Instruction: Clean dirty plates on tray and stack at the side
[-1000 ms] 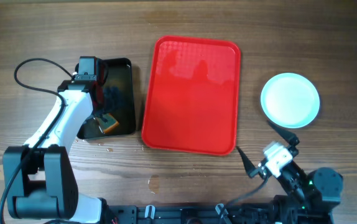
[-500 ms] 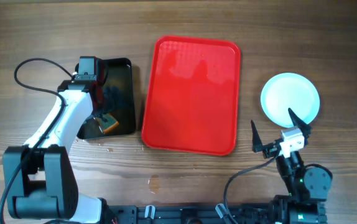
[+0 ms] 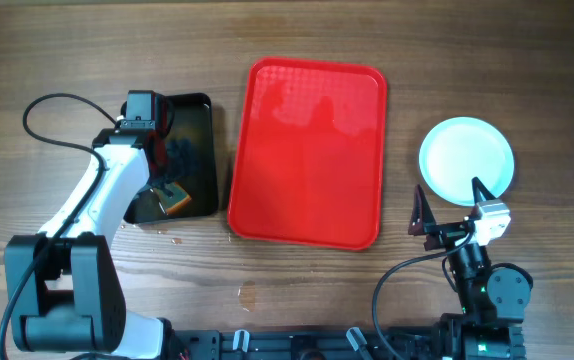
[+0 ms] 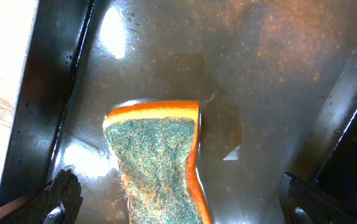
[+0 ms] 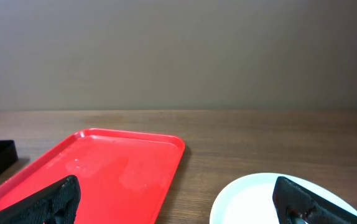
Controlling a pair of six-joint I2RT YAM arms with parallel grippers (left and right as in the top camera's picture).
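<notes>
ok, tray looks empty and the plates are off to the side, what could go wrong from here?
1. The right hand is open with its fingertips well above the plates; a careless sweep down could nudge them.
2. The left hand straddles the wet sponge in the black tray of water; a finger could catch the tray wall, or lifting the sponge could drip on the table.
</notes>
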